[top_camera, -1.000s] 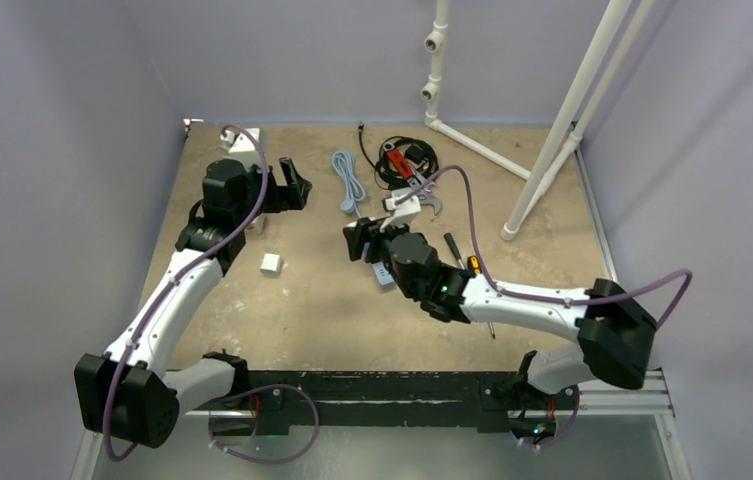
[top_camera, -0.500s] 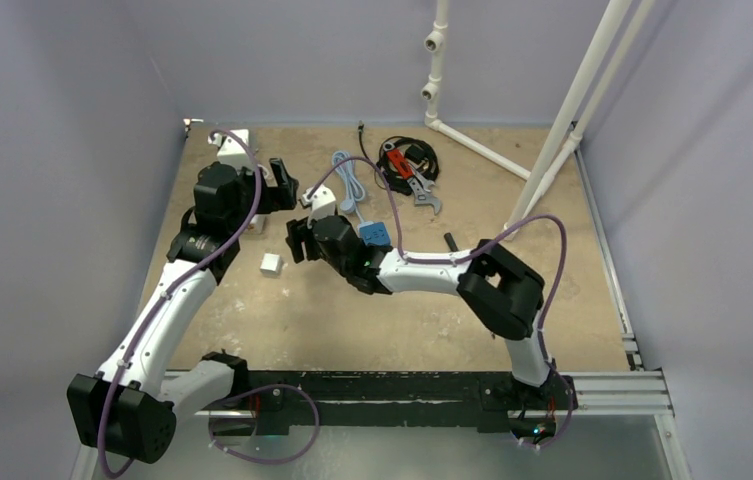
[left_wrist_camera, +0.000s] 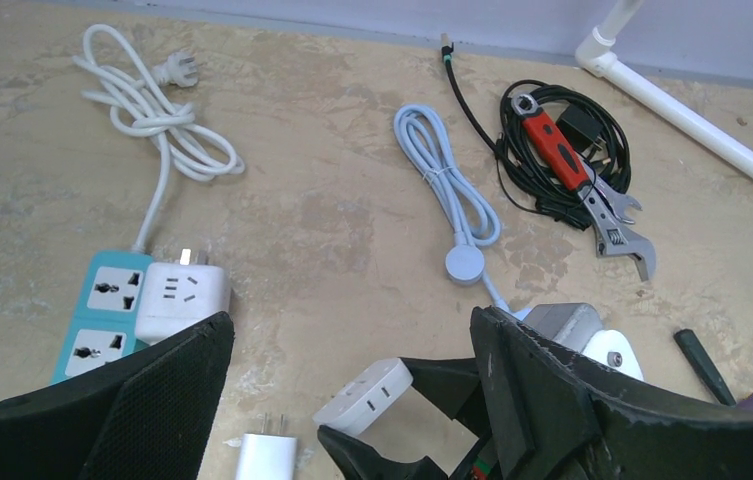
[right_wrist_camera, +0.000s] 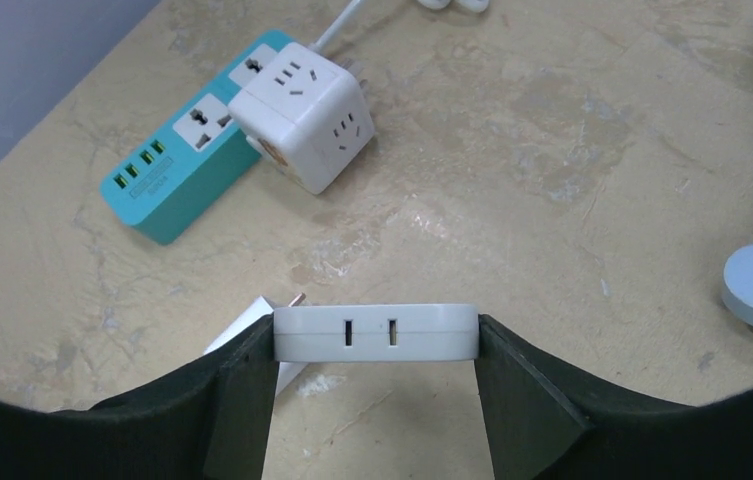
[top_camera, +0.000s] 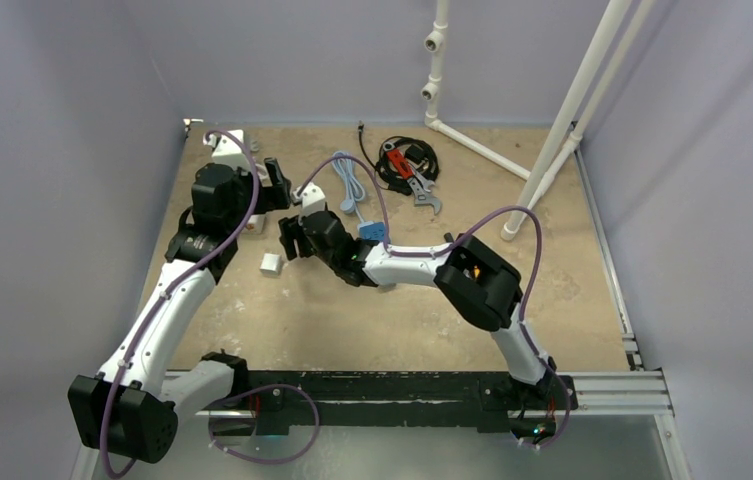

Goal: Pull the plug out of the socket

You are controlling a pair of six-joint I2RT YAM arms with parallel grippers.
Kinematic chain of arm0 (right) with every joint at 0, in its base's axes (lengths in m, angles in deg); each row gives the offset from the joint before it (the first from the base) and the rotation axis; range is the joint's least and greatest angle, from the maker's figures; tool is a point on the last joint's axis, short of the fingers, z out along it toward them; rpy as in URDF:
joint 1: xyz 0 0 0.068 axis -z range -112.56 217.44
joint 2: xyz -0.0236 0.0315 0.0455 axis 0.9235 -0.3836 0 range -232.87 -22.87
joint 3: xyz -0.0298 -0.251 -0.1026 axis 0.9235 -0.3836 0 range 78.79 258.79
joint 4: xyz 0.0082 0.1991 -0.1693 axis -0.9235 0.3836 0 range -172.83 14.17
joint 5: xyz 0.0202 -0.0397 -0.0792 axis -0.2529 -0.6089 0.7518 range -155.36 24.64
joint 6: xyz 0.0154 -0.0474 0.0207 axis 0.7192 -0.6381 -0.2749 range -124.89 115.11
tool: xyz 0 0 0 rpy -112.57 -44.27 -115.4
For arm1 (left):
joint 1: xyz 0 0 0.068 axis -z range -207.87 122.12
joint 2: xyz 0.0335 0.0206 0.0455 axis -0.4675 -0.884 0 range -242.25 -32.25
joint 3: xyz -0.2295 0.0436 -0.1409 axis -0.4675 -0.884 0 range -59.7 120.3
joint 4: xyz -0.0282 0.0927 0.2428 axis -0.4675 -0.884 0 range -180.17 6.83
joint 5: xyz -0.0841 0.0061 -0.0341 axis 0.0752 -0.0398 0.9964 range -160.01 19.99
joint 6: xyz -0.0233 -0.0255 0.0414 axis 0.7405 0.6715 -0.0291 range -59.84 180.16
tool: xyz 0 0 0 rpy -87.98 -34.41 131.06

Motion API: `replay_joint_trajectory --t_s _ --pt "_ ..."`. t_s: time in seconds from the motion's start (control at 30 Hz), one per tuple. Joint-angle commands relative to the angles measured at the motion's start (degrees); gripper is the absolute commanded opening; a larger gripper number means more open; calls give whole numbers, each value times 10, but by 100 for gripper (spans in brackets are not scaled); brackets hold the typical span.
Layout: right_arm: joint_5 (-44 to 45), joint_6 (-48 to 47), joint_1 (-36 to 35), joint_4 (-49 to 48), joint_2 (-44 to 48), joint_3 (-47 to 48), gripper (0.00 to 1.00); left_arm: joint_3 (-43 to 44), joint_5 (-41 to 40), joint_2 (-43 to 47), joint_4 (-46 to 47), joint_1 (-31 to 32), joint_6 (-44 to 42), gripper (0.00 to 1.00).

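My right gripper point(right_wrist_camera: 376, 345) is shut on a flat white socket adapter point(right_wrist_camera: 376, 332) with two slots, held by its ends just above the table. A white plug point(right_wrist_camera: 247, 328) with two metal prongs lies on the table under and left of it, apart from the adapter. From the top, the plug point(top_camera: 271, 263) lies left of the right gripper point(top_camera: 290, 238). My left gripper point(left_wrist_camera: 352, 330) is wide open, with nothing between its fingers. It hangs above the held adapter point(left_wrist_camera: 364, 397) and the plug point(left_wrist_camera: 265, 458). The top view puts the left gripper point(top_camera: 274, 185) at the back left.
A teal power strip point(right_wrist_camera: 167, 180) with a white cube adapter point(right_wrist_camera: 302, 100) right beside it lies at the far left. Behind are a coiled white cable point(left_wrist_camera: 152, 110), a light blue cable point(left_wrist_camera: 447, 170), a black cable coil with a red wrench point(left_wrist_camera: 562, 160) and white pipes point(top_camera: 562, 110).
My right arm has swung left across the table and now sits just below the left gripper. The left gripper has shifted slightly left and stayed open.
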Motion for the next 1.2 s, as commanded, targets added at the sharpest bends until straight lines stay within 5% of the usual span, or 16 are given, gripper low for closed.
replay_joint_trajectory --t_s 0.0,0.27,0.57,0.8,1.0,1.17 --pt "-9 -6 2 -9 5 26 67 0 -18 14 6 -6 3 89" --pt "-22 -18 2 -35 31 5 98 0 -6 17 7 -36 11 91" --pt "9 -23 4 -42 124 -50 99 -10 -26 45 17 -45 20 91" --pt "22 0 45 -61 263 -172 99 -7 49 -14 17 -38 41 90" --pt "108 29 54 -82 360 -304 99 -15 107 -88 27 44 50 89" --pt "82 42 90 -108 392 -366 99 -10 147 -154 32 90 62 89"
